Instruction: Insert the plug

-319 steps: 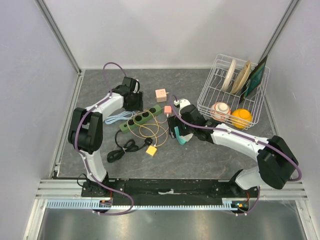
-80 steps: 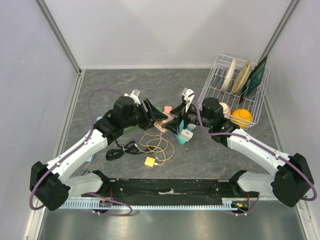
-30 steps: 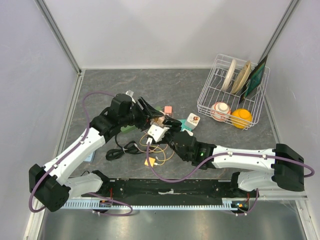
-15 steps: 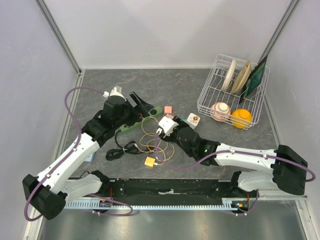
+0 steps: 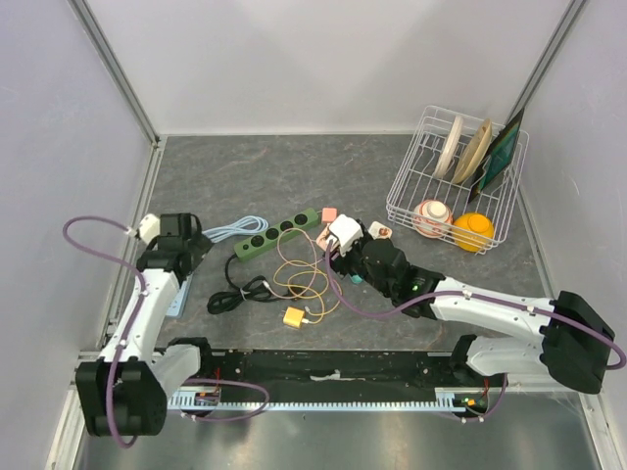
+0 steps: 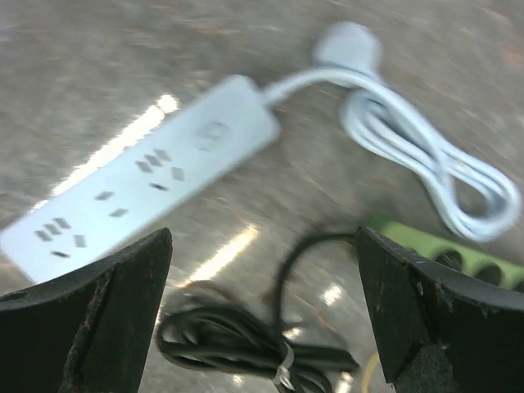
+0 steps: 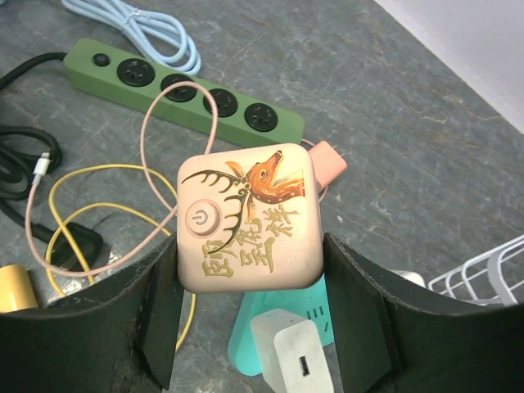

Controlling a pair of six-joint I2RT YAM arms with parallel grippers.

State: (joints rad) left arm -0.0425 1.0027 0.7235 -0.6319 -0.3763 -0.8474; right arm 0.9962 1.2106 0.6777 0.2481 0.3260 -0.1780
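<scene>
The plug (image 7: pixel 250 217) is a pale pink cube with a deer picture and a power button. My right gripper (image 7: pixel 252 258) is shut on its two sides and holds it above the table; in the top view the plug (image 5: pixel 343 233) sits right of the green power strip (image 5: pixel 276 233). Under it lies a teal socket block (image 7: pixel 266 323) with a white charger (image 7: pixel 295 352) in it. The green power strip (image 7: pixel 184 94) has several round sockets. My left gripper (image 6: pixel 262 270) hangs open and empty at the far left, over a white power strip.
A white power strip (image 6: pixel 139 180) and a white coiled cable (image 6: pixel 426 155) lie under the left arm. Yellow and pink cables (image 5: pixel 304 274) loop mid-table beside a yellow block (image 5: pixel 294 317). A small pink plug (image 7: pixel 327 161) lies by the green strip. A wire dish rack (image 5: pixel 456 176) stands back right.
My left gripper opened, let go of the pink cube and swung away to the far left. The right gripper took the cube and carried it a little up.
</scene>
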